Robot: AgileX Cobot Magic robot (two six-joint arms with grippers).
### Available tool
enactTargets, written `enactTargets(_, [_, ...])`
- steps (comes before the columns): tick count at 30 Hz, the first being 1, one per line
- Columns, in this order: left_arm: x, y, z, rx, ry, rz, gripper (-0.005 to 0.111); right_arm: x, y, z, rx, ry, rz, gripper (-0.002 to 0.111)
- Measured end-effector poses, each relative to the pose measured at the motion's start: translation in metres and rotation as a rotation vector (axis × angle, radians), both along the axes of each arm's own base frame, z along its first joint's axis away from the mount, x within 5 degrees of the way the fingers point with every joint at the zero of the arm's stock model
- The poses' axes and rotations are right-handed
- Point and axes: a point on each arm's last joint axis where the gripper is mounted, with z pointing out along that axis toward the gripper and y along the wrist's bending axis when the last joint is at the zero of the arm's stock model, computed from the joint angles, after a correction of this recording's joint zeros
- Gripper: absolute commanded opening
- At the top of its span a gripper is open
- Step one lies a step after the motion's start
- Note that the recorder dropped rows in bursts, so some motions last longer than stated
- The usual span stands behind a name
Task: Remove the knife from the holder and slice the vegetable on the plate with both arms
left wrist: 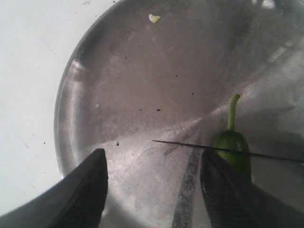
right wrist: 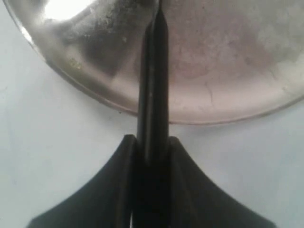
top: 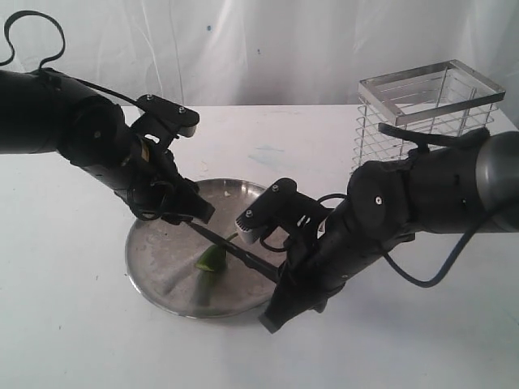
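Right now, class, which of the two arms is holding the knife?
The right arm: its jaws are clamped on the knife handle. The left arm holds nothing; its jaws stand wide open above the plate.

Lab-like test bench: white table [top: 65, 340] before a draped white backdrop [top: 268, 49].

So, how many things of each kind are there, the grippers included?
knife: 1
plate: 1
vegetable: 1
pale scrap on the plate: 1
holder: 1
grippers: 2, left gripper and right gripper
Total: 7
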Motion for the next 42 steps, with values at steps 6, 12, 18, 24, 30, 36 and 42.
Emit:
enactTargets(6, [0.0,0.0,0.0,0.001,0.002,0.0,0.061,0.0,0.0,0.002,0.008,-0.01,-0.005,0.0])
enactTargets(12, [0.0,0.0,0.0,0.0,0.0,0.0,0.061,0.001,0.0,-0.005,-0.007,0.013,-0.005,0.0])
enactTargets(18, [0.0,0.0,0.0,0.0,0.0,0.0,0.061,0.0,0.0,-0.006,-0.01,0.02,-0.006,0.0])
enactTargets(24, [0.002,-0.001,-0.004,-0.008,-0.002,0.001,0.061,0.0,0.0,-0.006,-0.01,0.02,-0.006,0.0])
enactTargets(30, [0.009,-0.006,-0.015,-0.033,-0.014,0.012,0.027,0.0,0.0,-0.006,-0.01,0.02,-0.006,0.0])
enactTargets(36, [0.011,-0.008,-0.021,-0.057,-0.007,0.029,0.001,0.0,0.0,-0.006,-0.009,0.021,-0.008,0.0])
enactTargets(42, [0.011,-0.011,-0.025,-0.094,0.019,0.048,0.001,0.0,0.0,-0.006,-0.009,0.021,-0.008,0.0])
